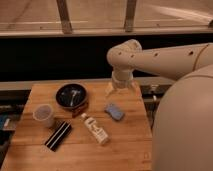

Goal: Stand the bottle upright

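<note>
Bottle (96,128) lies flat on the table (131,146), roughly mid-table. Its cap end points toward the black bowl (71,96) and its base end toward the front edge. Blue pad (114,111) sits just beside it on the view's right. Striped block (58,135) is on the other side and the cup (44,115) is further out; none of them touches the bottle.

Claw (119,91) hangs over the back part of the table, behind the blue pad and well apart from the bottle. Nothing is seen in it, and it is set wide. Bottle not yet taken.

Bottle looks like small, light plastic: stiff enough to pinch, but smooth and round, so it will likely roll or slip if caught off-centre. Best guess is to grip across the body near the cap end, then swing the base down onto the table. The base is narrow, so it may topple once let go.
</note>
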`<act>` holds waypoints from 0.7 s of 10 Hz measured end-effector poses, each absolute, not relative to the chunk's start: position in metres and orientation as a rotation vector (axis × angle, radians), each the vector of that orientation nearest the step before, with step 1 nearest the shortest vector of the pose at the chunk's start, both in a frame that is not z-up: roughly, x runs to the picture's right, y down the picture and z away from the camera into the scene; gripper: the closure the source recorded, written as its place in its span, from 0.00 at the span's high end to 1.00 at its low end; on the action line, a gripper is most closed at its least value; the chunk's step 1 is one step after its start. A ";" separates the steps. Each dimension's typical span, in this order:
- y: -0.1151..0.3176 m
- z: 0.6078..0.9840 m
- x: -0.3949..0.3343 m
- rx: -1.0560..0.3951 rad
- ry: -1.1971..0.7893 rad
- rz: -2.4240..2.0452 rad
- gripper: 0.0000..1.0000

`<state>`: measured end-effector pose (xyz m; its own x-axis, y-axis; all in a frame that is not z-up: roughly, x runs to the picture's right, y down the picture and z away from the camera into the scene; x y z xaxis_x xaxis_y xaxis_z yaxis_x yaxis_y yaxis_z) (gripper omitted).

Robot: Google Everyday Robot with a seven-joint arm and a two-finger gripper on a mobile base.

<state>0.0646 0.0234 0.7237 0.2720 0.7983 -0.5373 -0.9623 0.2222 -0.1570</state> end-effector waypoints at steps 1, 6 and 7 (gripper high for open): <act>0.025 0.720 0.047 -0.536 0.344 1.221 0.80; 0.040 0.712 -0.045 -0.581 0.210 1.015 0.80; 0.046 0.711 -0.070 -0.578 0.171 0.961 0.80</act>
<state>-0.0698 0.0465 0.7111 0.5722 0.7236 -0.3861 -0.8124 0.4357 -0.3875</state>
